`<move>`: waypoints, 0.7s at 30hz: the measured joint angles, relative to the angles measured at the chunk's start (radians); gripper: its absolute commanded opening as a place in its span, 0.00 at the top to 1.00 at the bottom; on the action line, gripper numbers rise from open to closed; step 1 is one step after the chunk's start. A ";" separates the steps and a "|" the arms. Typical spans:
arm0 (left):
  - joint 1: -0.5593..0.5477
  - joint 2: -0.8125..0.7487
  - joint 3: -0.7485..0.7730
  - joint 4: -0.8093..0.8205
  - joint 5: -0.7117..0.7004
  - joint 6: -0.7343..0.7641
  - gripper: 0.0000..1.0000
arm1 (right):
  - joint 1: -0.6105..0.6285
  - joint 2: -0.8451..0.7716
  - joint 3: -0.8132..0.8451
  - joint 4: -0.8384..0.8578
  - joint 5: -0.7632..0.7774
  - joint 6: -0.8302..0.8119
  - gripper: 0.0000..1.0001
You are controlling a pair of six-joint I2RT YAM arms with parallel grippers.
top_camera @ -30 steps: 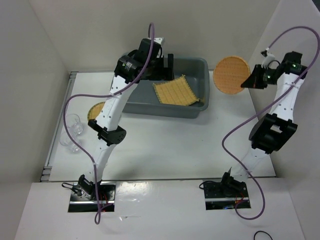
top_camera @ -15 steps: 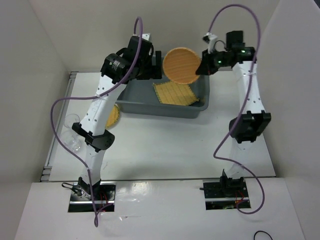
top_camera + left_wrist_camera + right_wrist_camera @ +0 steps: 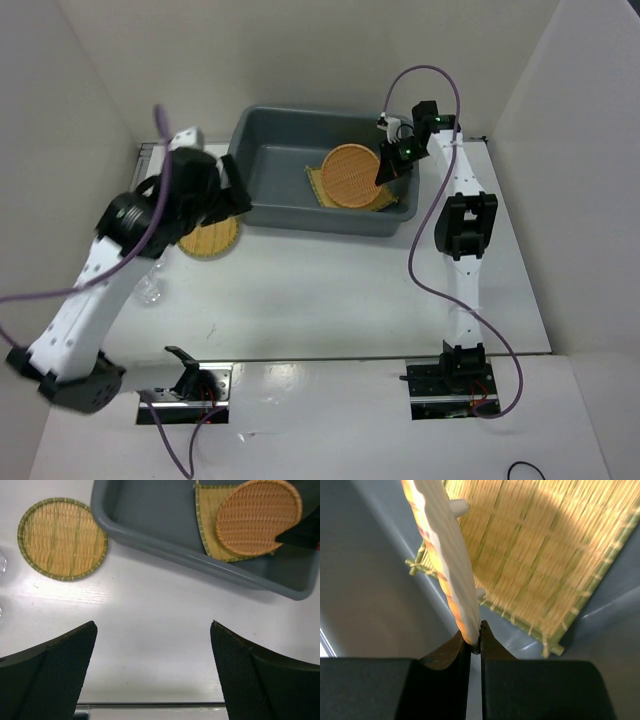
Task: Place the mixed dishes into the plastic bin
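Note:
The dark grey plastic bin (image 3: 270,130) stands at the back of the table. The square yellow bamboo mat (image 3: 318,183) lies in its right half. My right gripper (image 3: 385,172) is shut on the rim of the orange round mat (image 3: 352,174) and holds it over the square mat inside the bin; the right wrist view shows the mat edge-on (image 3: 447,555) above the square mat (image 3: 540,560). The yellow round mat (image 3: 207,238) lies on the table left of the bin. My left gripper (image 3: 152,640) is open and empty above the table, near this mat (image 3: 62,539). A clear cup (image 3: 148,290) is partly hidden by my left arm.
White walls close in the table on the left, back and right. The bin's near wall (image 3: 200,562) runs across the left wrist view. A metal rail (image 3: 145,155) lines the table's left edge.
My right gripper has carried the orange mat from the right of the bin into it, low over the square mat. My left arm has swung out of the bin, toward the table's front and left.

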 measured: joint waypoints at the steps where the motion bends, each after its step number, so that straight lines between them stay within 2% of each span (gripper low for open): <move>1: 0.007 -0.083 -0.073 0.025 0.001 -0.026 0.00 | 0.000 0.005 0.010 0.001 0.000 -0.003 1.00; 3: 0.019 -0.207 -0.159 0.044 0.005 -0.073 0.00 | 0.000 0.018 0.034 0.001 0.001 -0.005 1.00; 6: 0.033 -0.276 -0.165 0.057 0.018 -0.102 0.00 | 0.000 0.047 0.056 0.003 0.007 -0.003 1.00; 7: 0.035 -0.267 -0.156 0.064 0.024 -0.109 0.00 | 0.002 0.056 0.062 0.005 0.012 0.000 0.98; 8: 0.035 -0.249 -0.145 0.066 0.031 -0.115 0.00 | 0.005 0.064 0.065 0.007 0.015 0.001 0.90; 13: 0.035 -0.130 -0.140 0.076 0.063 -0.125 0.00 | 0.011 0.118 0.064 0.020 0.016 0.050 0.90; 16: 0.035 -0.111 -0.153 0.073 0.076 -0.143 0.00 | 0.010 0.125 0.064 0.021 0.011 0.077 0.85; 17: 0.035 -0.114 -0.154 0.070 0.077 -0.148 0.00 | 0.010 0.125 0.064 0.023 0.018 0.087 0.83; 19: 0.035 -0.127 -0.155 0.072 0.079 -0.161 0.00 | 0.008 0.125 0.064 0.031 0.043 0.109 0.68; 20: 0.035 -0.136 -0.157 0.072 0.079 -0.171 0.00 | 0.011 0.127 0.063 0.039 0.067 0.119 0.64; 21: 0.035 -0.146 -0.160 0.072 0.079 -0.177 0.00 | 0.011 0.129 0.060 0.050 0.089 0.125 0.54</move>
